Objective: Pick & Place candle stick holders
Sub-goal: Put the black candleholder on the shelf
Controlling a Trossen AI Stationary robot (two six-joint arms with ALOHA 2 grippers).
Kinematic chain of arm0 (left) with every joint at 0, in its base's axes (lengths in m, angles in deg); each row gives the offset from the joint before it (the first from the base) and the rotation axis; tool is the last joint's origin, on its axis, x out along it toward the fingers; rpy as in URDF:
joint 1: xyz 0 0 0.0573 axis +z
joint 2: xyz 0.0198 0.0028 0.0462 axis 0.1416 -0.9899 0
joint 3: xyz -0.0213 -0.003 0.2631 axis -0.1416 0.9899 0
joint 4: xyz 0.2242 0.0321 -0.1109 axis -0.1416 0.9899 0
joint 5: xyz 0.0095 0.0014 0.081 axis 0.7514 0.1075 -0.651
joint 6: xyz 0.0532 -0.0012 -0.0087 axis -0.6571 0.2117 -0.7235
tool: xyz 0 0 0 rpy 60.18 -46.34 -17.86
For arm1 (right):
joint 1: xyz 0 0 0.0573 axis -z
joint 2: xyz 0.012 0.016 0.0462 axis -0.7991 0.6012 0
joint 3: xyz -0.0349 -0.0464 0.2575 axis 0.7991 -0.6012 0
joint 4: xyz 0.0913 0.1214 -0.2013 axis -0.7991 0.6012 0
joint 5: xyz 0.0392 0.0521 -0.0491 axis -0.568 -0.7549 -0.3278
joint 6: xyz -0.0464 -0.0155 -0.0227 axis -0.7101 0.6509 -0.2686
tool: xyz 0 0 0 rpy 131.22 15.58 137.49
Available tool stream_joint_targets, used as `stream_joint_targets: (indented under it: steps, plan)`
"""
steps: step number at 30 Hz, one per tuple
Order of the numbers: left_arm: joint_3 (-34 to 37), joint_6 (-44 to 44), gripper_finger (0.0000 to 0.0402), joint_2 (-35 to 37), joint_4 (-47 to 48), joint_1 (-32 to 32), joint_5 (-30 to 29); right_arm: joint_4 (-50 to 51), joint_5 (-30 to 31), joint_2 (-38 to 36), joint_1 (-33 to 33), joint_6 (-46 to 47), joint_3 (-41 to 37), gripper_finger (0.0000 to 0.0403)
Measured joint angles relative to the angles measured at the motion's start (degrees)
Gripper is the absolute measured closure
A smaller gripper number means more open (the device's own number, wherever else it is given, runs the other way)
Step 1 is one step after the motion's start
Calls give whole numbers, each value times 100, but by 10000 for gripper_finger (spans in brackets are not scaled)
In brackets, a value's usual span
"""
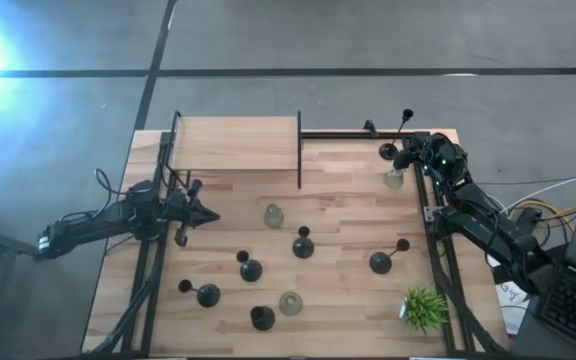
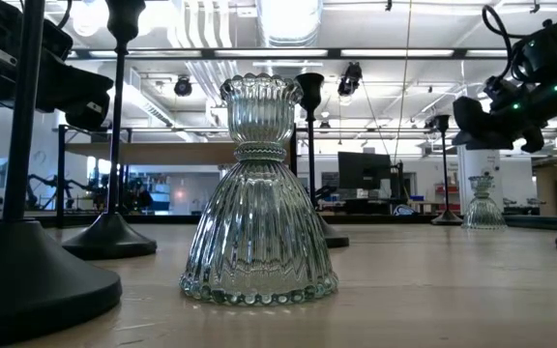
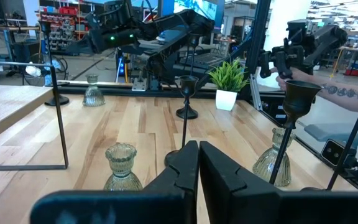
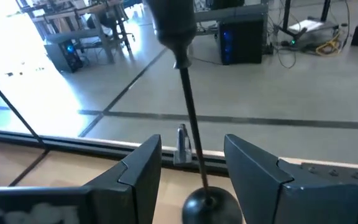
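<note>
Several candle stick holders stand on the wooden table. Black ones with round bases include one mid-table and one at the back right. Squat glass ones stand among them, and one glass holder fills the low view. My right gripper is open at the back-right black holder. In the right wrist view its thin stem rises between my two fingers, with a gap on each side, above the round base. My left gripper is shut and empty at the table's left.
A raised wooden board on a black wire frame fills the back left. A small green plant sits at the front right. Black rails run along both table sides. A person's arm shows beyond the table's right edge.
</note>
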Motion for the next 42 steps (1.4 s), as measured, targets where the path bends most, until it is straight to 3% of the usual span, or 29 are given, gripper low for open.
stream_joint_targets:
  steps: [12,20,25,34,42]
  plan:
    - [1,2,385,0,1,0,-1,-149,1013,361,-1236,237,49,271]
    - [0,0,383,0,2,0,-2,-199,3054,1383,-2225,252,492,278]
    - [2,2,385,0,0,0,0,-5,4088,2176,-2400,272,906,269]
    - [2,2,385,0,1,2,-2,203,4407,2705,-2384,1137,886,217]
    - [0,2,385,0,0,0,-2,-859,4433,3252,-2149,555,944,174]
